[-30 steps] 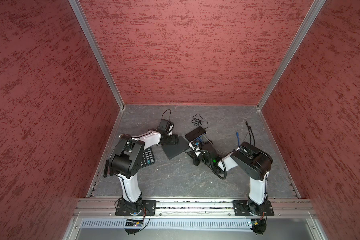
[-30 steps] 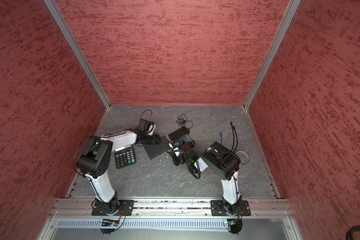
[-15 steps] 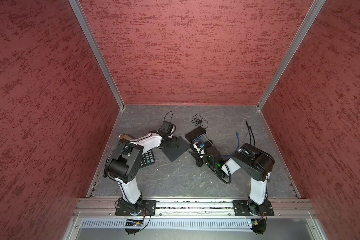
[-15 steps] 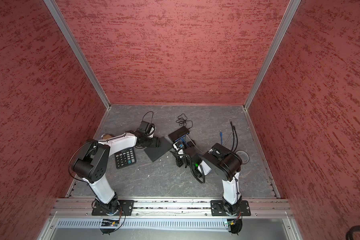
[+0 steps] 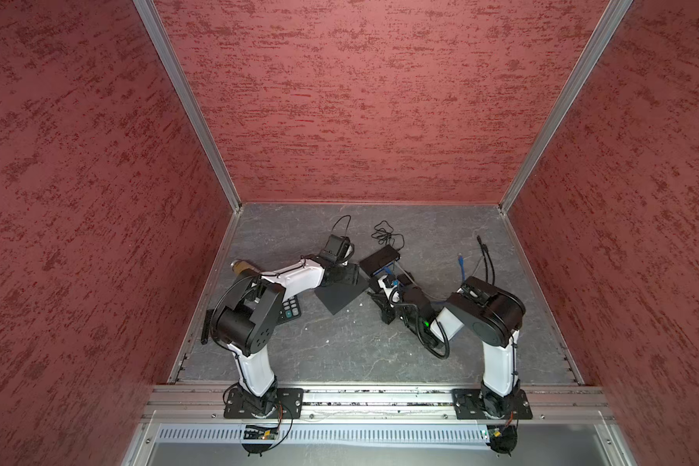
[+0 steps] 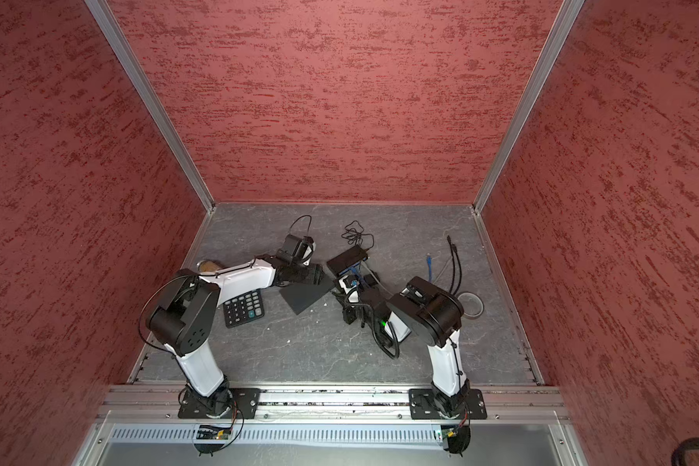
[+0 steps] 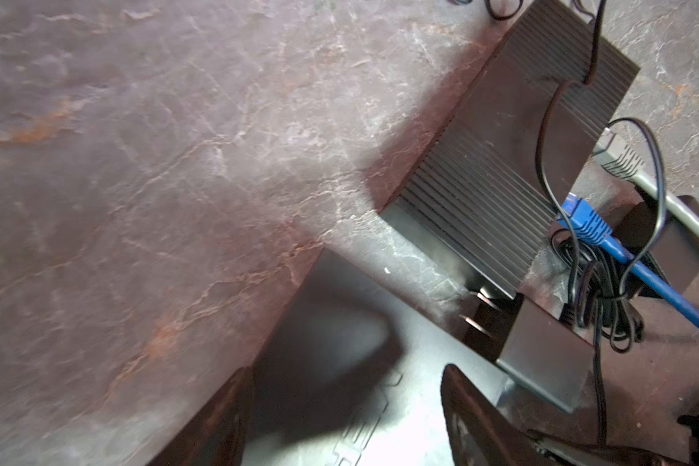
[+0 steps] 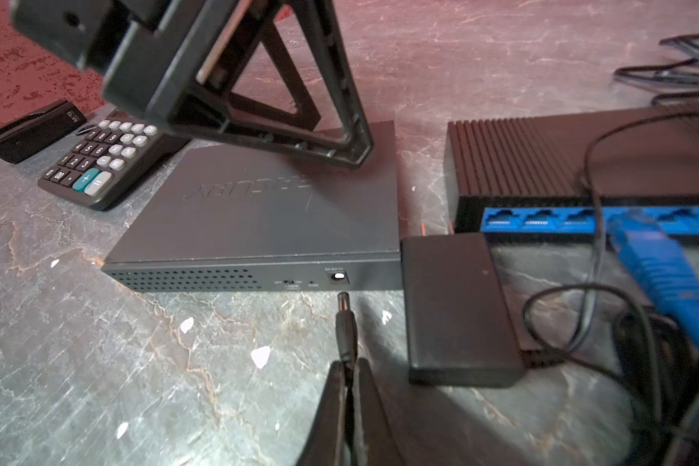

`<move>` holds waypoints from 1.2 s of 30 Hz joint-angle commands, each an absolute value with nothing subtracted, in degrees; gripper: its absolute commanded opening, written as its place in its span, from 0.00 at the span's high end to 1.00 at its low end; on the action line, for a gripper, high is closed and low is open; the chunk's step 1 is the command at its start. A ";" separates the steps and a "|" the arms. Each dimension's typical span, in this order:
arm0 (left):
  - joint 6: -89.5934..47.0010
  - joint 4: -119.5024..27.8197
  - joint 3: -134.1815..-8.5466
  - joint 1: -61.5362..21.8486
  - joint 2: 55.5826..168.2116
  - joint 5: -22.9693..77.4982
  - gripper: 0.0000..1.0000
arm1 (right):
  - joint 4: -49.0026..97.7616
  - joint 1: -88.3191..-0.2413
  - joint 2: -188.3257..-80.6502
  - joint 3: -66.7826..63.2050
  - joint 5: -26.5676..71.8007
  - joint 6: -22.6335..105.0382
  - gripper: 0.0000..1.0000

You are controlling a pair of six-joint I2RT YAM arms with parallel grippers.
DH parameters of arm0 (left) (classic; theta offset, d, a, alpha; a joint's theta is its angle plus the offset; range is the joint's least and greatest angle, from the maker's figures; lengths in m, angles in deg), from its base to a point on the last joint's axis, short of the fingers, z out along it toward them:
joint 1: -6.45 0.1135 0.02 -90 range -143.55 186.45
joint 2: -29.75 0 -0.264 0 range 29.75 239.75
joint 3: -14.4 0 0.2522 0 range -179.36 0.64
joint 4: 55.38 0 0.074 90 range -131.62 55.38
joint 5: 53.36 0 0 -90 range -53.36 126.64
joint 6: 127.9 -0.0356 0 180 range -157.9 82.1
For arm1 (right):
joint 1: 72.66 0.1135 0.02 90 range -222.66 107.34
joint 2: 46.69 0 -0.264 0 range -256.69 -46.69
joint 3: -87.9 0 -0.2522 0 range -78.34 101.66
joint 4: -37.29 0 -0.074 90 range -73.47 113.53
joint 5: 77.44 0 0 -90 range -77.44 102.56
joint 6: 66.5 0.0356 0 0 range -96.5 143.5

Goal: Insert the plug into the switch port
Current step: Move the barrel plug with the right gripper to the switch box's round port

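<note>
Table (image 8: 97, 363): grey veined slate, matte. Switch (image 8: 267, 218): flat dark metal box, perforated side wall, lay under left gripper (image 7: 340, 411), whose jaws stood spread wide, tips just above lid, nothing grasped. Right gripper (image 8: 350, 371) was clenched on plug (image 8: 346, 322): black barrel, jutted ahead of fingertips, tip just short of small port (image 8: 340, 276), not inserted.

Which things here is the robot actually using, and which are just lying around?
In use: thin black barrel plug, pinched by the right gripper; flat dark-grey switch box and its round port; left gripper, open at the box.
Lying about: black calculator; ribbed black box; blue cable.
</note>
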State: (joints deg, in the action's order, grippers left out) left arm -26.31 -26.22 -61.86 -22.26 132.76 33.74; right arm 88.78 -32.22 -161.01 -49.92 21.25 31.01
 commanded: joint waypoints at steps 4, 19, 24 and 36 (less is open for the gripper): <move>-25.35 -28.45 -62.12 -22.91 135.20 32.01 0.26 | 92.70 -32.49 -162.75 -49.52 20.33 32.51 0.95; -24.89 -29.43 -61.38 -22.81 135.43 34.50 0.26 | 93.23 -32.41 -163.74 -48.55 21.24 31.85 0.95; -25.42 -30.20 -61.71 -21.75 134.51 35.20 0.26 | 93.31 -32.42 -164.09 -48.36 21.53 31.67 0.95; -25.42 -34.14 -59.96 -21.46 135.40 35.80 0.26 | 95.04 -32.41 -164.49 -48.70 21.79 31.52 0.95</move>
